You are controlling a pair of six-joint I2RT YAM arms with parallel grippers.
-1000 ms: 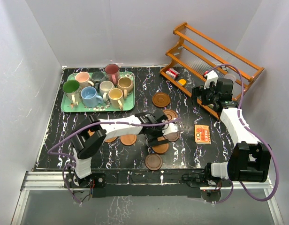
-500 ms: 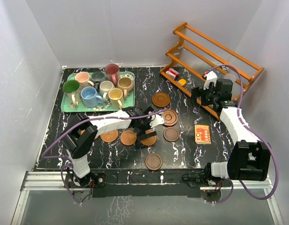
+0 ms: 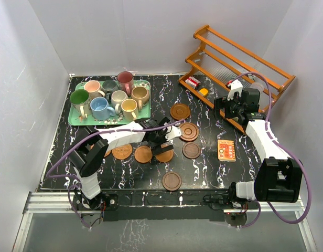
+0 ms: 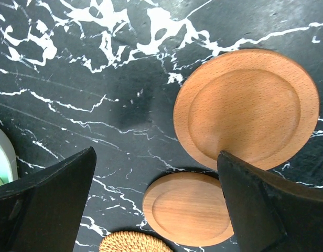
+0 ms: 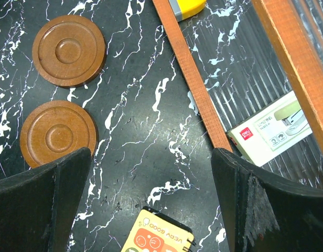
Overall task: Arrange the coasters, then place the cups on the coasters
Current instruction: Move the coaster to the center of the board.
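Holding the left gripper (image 4: 156, 154) wide open beside the tan coaster (image 4: 245, 107); centring over its rim before closing.

You had a tabletop (image 4: 72, 79) with a black marble look, white-veined and faintly glossy. On it, the pale coasters (image 4: 245, 107) looked like smooth, matt, bare wood, and the woven coaster (image 4: 127, 242) near them showed a rough, straw-like weave. The dark brown coasters (image 5: 68, 50) were wood too, cut with ring grooves and carrying a soft satin sheen. Your cups (image 3: 101, 108) looked like glazed, shiny ceramic. The rack (image 5: 190, 73) was orange varnished wood around a ribbed, translucent shelf panel (image 5: 240, 100). The fingers (image 5: 41, 194) of your right tool (image 5: 149, 168) were matt black, one rough along its edge.
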